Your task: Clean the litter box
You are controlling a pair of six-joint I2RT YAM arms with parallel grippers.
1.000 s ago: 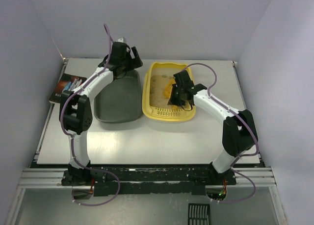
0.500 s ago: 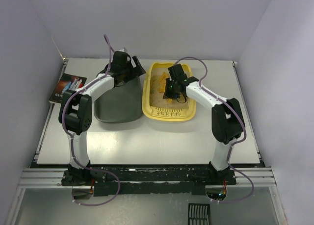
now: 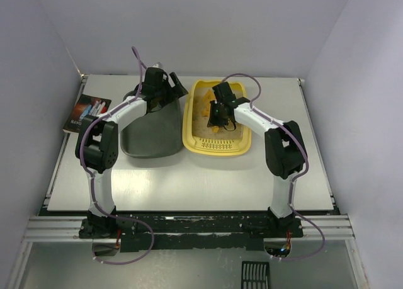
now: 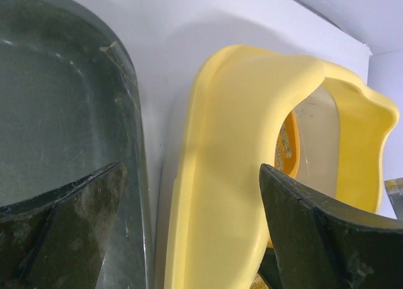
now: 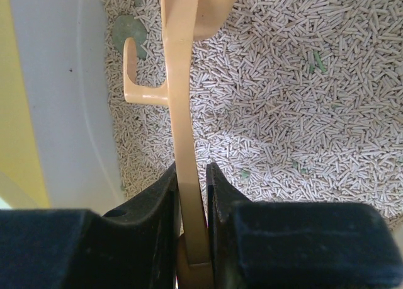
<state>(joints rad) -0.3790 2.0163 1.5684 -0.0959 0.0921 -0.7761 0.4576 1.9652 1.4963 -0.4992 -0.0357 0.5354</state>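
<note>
L arm (image 3: 119, 111) rises from its base at the near-L edge, elbow bent, white forearm stretched toward the far side & a bit R. L gripper (image 4: 190, 169) at its end, pointing fwd & down: dark scuffed fingers (image 4: 69, 226), jaws spread wide, tips well apart. R arm (image 3: 267, 126) goes up from the near-R base, folds hard at the elbow, forearm angling back toward far-L. R wrist tipped down. R gripper (image 5: 192, 175) aims nearly straight down, jaws pinched tight on a thin tan scoop handle (image 5: 179, 113) running out betw the fingertips. Both grippers at the far half, near each other but apart.
</note>
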